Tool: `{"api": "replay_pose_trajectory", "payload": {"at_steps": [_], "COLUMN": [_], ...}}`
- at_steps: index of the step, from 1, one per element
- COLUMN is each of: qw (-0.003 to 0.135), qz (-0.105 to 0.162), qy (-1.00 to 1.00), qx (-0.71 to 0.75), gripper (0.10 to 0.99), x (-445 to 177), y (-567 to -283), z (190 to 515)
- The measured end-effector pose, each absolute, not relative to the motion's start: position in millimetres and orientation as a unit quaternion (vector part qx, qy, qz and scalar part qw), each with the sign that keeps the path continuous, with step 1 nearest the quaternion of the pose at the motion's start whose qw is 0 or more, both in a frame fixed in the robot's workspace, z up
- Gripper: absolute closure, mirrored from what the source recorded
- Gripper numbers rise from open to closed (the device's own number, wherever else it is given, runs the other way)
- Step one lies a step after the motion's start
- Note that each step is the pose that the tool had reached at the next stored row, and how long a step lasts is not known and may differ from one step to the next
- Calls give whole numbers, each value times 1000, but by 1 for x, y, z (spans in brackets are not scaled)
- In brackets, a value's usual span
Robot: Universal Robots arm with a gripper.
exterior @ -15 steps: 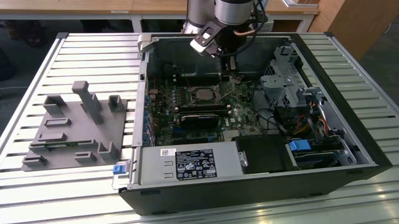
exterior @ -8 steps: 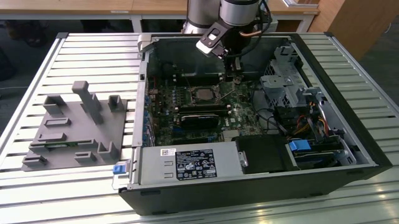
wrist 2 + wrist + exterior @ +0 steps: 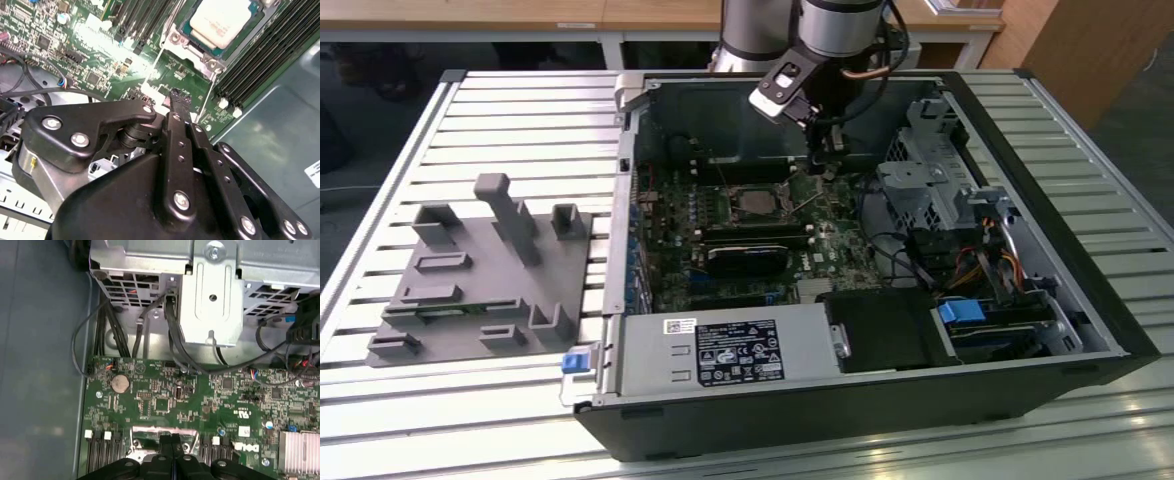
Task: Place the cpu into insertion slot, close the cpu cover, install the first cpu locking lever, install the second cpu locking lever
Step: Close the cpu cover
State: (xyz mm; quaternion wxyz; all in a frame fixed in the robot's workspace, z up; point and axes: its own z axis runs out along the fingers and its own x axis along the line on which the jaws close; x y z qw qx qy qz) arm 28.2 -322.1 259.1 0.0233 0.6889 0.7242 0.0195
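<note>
Second wrist view: the cpu (image 3: pixel 220 20) sits seated in the motherboard (image 3: pixel 95 50), with the cpu cover (image 3: pixel 200 56) apparently folded down around it. Placing and closing look done; the state of the levers cannot be told. The gripper (image 3: pixel 176 97), fingers pressed together, hovers just beside the cover.

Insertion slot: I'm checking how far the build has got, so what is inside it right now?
The cpu lies in the insertion slot with its pale metal face up. Whatever is beneath the chip is covered by it.
</note>
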Motion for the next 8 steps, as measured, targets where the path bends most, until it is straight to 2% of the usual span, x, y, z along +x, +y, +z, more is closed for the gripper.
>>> {"api": "replay_pose_trajectory", "payload": {"at_steps": [8], "qw": [23], "qz": [19], "qy": [725], "qx": [688], "gripper": [976], "x": [39], "y": [-320], "z": [257]}}
